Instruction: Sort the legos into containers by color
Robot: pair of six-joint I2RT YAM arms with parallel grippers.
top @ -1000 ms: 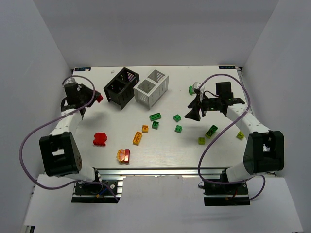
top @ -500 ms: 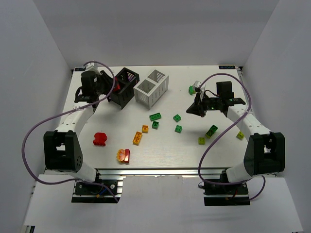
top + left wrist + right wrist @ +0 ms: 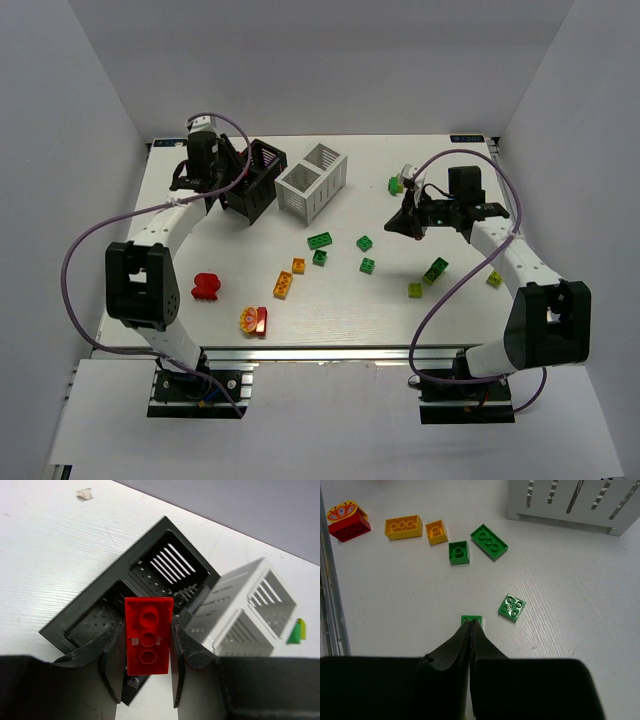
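Note:
My left gripper [image 3: 148, 647] is shut on a red lego [image 3: 148, 630] and holds it just above the near compartment of the black container [image 3: 95, 622]. From above, the left gripper [image 3: 222, 176] sits at the left side of the black container [image 3: 255, 180], with the white container [image 3: 312, 180] beside it. My right gripper [image 3: 471, 623] hovers over the table with its jaws pressed together and nothing between them. A small green lego [image 3: 478, 618] lies on the table just past its tips. The right gripper [image 3: 405, 226] hangs right of the loose legos.
Green legos [image 3: 320, 240] [image 3: 365, 243], orange ones [image 3: 283, 284], a red piece [image 3: 207, 286] and a red-and-yellow piece [image 3: 254, 320] lie mid-table. Yellow-green ones [image 3: 436, 270] [image 3: 494, 279] lie right. Another green piece [image 3: 394, 184] sits near the far right.
My left arm carried the red lego from the far left of the table to the black container. My right gripper went from open to shut and rose slightly.

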